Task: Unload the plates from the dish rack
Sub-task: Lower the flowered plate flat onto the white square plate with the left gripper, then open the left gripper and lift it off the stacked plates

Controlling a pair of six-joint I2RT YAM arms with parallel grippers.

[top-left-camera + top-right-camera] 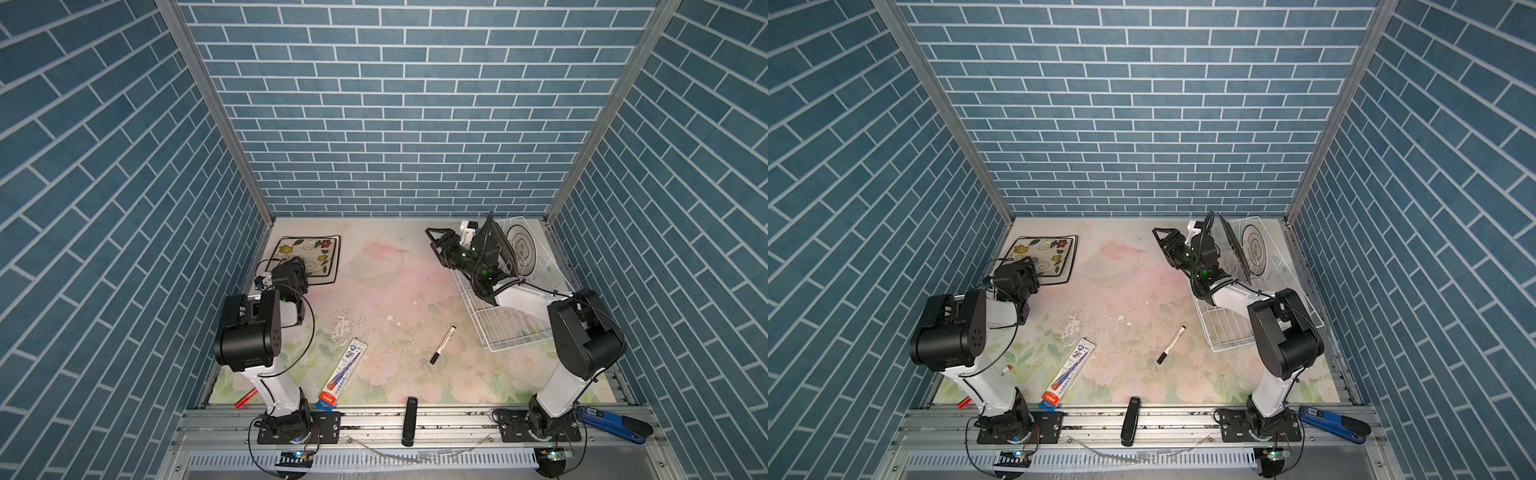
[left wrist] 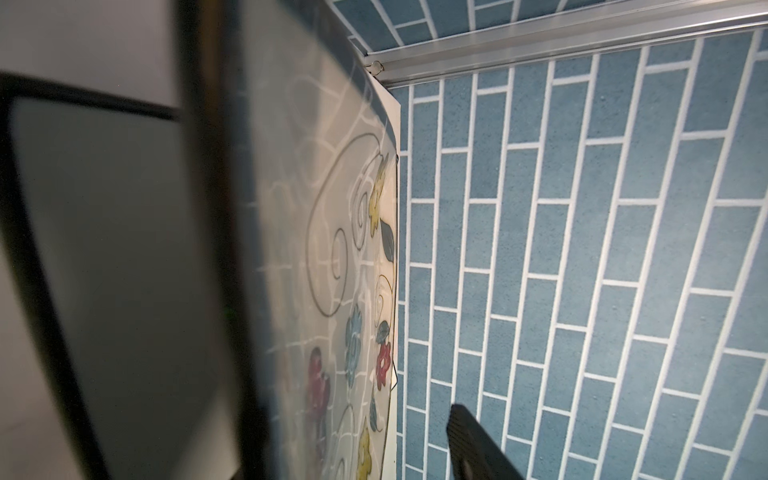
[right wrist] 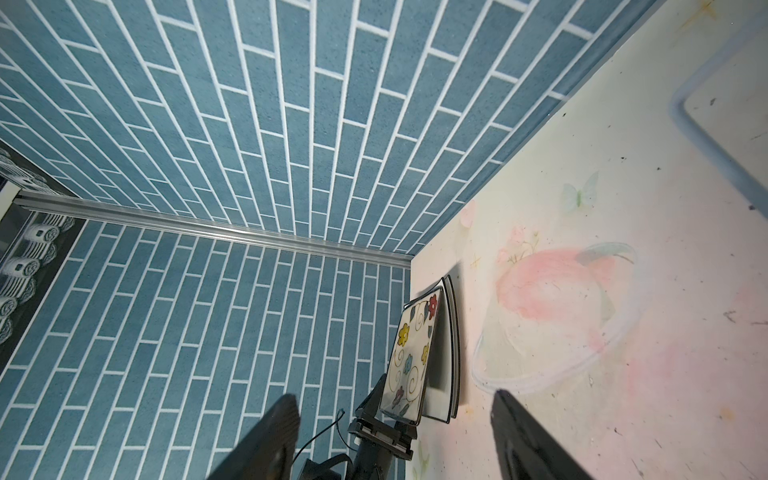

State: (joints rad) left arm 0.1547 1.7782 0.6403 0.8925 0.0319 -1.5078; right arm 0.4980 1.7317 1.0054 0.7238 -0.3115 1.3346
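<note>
At the far left of the table, a cream flowered plate [image 1: 305, 249] [image 3: 411, 349] lies on a white black-rimmed plate [image 1: 328, 274] [image 2: 104, 249]. My left gripper [image 1: 297, 266] [image 2: 357, 424] is open, its jaws on either side of the flowered plate's near edge. One finger [image 2: 478, 444] stands apart from the rim. The white wire dish rack [image 1: 507, 332] [image 1: 1225, 332] stands at the right. A black plate [image 1: 505, 249] and a round ringed white plate [image 1: 523, 247] stand upright in it. My right gripper [image 1: 432, 241] [image 3: 395, 399] hangs open and empty, just left of the rack.
A black marker [image 1: 442, 345] lies mid-table and a long blue-and-white package [image 1: 343, 376] near the front. A red pen [image 1: 245, 398] lies by the left arm's base. On the front rail are a black bar [image 1: 409, 419] and a blue tool [image 1: 611, 424]. Brick walls close three sides.
</note>
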